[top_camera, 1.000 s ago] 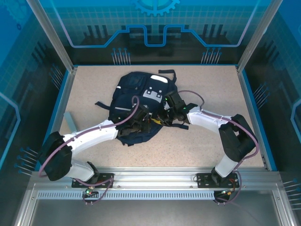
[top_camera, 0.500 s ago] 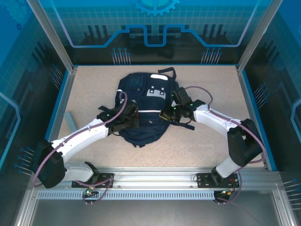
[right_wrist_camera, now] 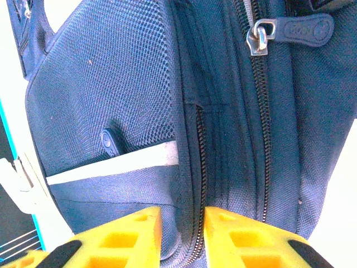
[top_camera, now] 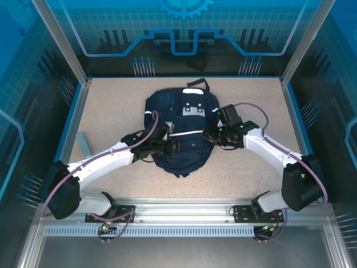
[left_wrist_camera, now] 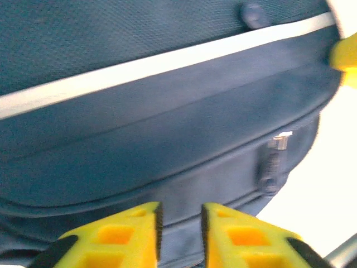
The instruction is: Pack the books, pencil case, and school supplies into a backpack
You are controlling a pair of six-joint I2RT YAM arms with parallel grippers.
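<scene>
Navy fabric backpack [top_camera: 181,120] with thin white stripes and light grey patches lies flat at mid-tabletop [top_camera: 106,106], top loop toward the far wall. The dark zip tab [right_wrist_camera: 305,27] carries raised lettering, too blurred to read. On the pack's near-left flank sits the left end effector [top_camera: 170,146], yellow fingers [left_wrist_camera: 120,237] narrowly spread over the cloth. At the right flank, the right end effector [top_camera: 208,134] is likewise narrowly spread, astride a zip line. Bare speckled beige surface lies all round. The blue-trimmed glass walls [top_camera: 312,50] stand well apart from the pack.
</scene>
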